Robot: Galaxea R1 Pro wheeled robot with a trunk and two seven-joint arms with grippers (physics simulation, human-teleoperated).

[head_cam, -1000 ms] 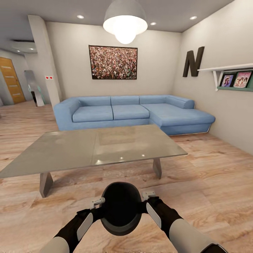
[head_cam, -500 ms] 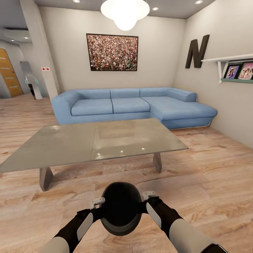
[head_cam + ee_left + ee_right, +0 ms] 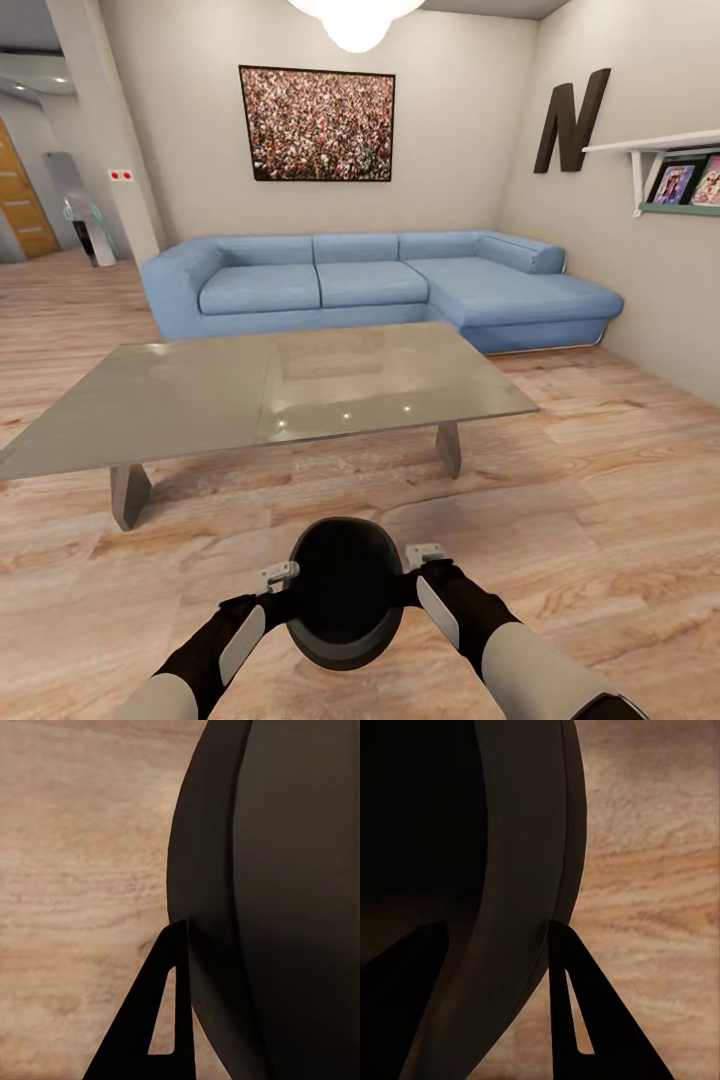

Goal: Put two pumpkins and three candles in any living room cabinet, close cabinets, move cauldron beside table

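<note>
**Q:** How do the fingers stand?

**A:** The left gripper and the right gripper each clamp one side of the cauldron, the black pot carried between both arms above the wood floor. In the right wrist view one finger lies outside the rim and the other inside the mouth, closed on the wall. In the left wrist view a finger presses against the pot's outer curve.

**Q:** And beyond the pot?

**A:** Just ahead stands a low glass-topped table on angled grey legs. Behind it a blue corner sofa sits against the wall, under a framed crowd picture. A dark letter N and a white shelf hang on the right-hand wall.
</note>
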